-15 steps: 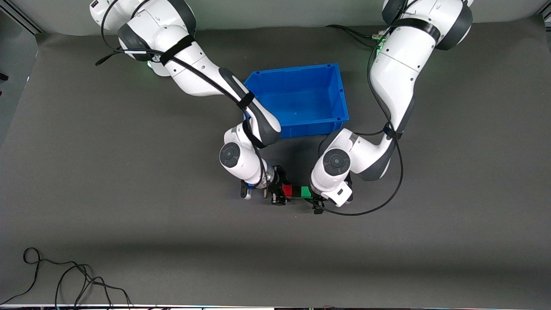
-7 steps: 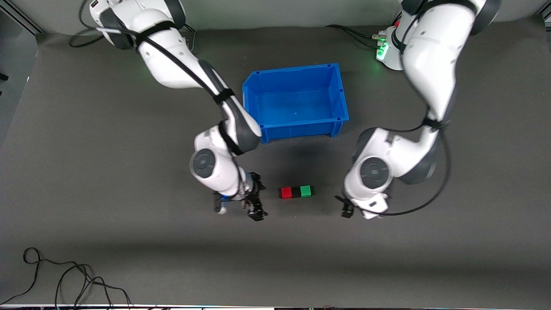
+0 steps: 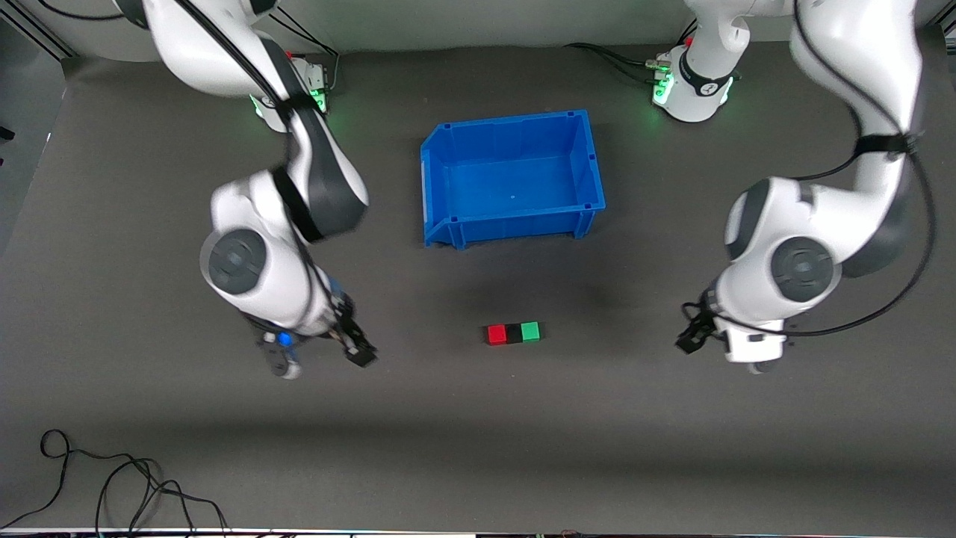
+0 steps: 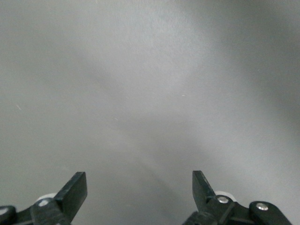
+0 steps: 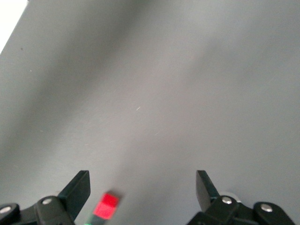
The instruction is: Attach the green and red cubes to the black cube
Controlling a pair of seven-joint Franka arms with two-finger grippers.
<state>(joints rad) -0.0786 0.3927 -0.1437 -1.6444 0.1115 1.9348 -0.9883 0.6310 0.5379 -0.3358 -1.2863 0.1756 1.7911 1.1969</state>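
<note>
Black cube [image 3: 513, 333] sits mid-frame in the front view, flush between red cube [image 3: 497, 334] and green cube [image 3: 530, 331], below the blue bin [image 3: 442, 190]. Right wrist view catches the red cube, part of the black cube and a sliver of the green cube; left wrist view shows bare table [image 4: 150, 93]. Left gripper [image 4: 139, 193] and right gripper [image 5: 143, 190] — fingers wide, empty. No legible markings.

Red cube [image 3: 497, 334], black cube [image 3: 514, 333], green cube [image 3: 530, 331] touching in one row.

The three cubes sit touching in a row, nearer the front camera than the bin [image 3: 513, 223]. The black cube [image 3: 513, 333] is in the middle (red cube [image 3: 497, 334] toward the right arm's end, green cube [image 3: 530, 331] toward the left's).
</note>
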